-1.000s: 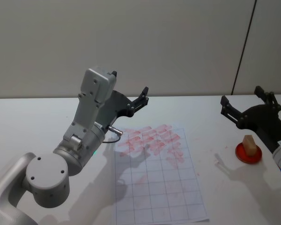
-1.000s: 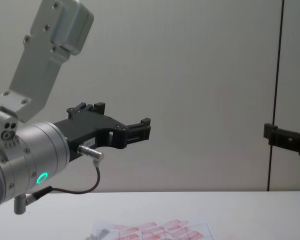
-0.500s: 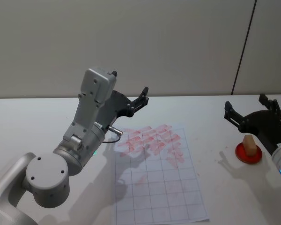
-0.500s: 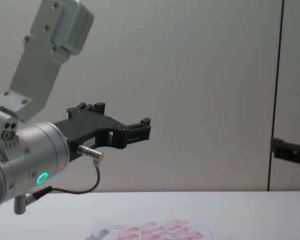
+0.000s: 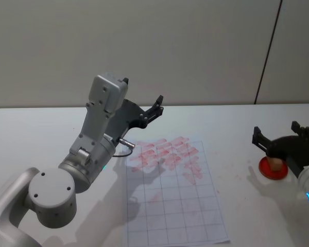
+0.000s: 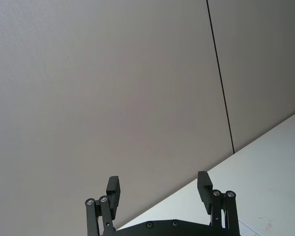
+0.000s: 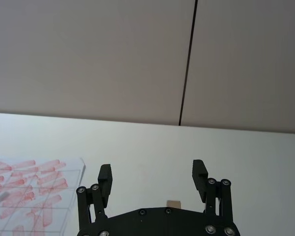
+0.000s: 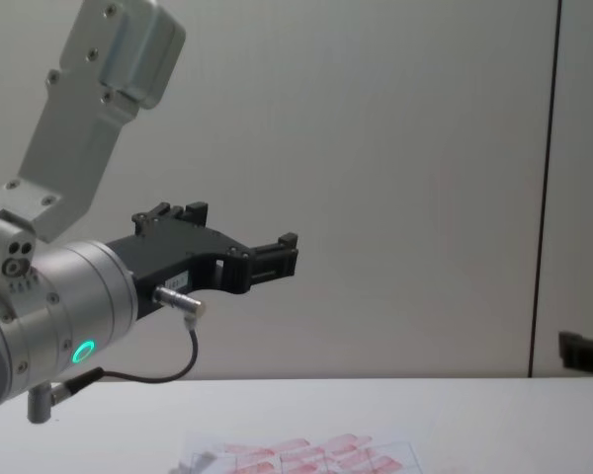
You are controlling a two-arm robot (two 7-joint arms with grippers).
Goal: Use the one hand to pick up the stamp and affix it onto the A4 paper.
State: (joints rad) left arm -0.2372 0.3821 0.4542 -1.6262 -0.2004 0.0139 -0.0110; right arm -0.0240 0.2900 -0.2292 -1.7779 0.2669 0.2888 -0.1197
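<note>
White table (image 5: 36, 128): one A4 paper (image 5: 175, 206), one stamp (image 5: 273, 163); left gripper (image 6: 158, 179), right gripper (image 7: 152, 169), both jaws apart.

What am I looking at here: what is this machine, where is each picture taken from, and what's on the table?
This is a robot with two arms, working at a white table. One picture looks down from its head and one looks forward from its chest. The other two come from cameras on its wrists, so each shows that arm's own black two-finger hand. On the table lie a paper with pale red imprints and a stamp standing on a round red pad. The left hand hangs open in the air, idle. The right hand is open and low over the stamp, holding nothing yet.
</note>
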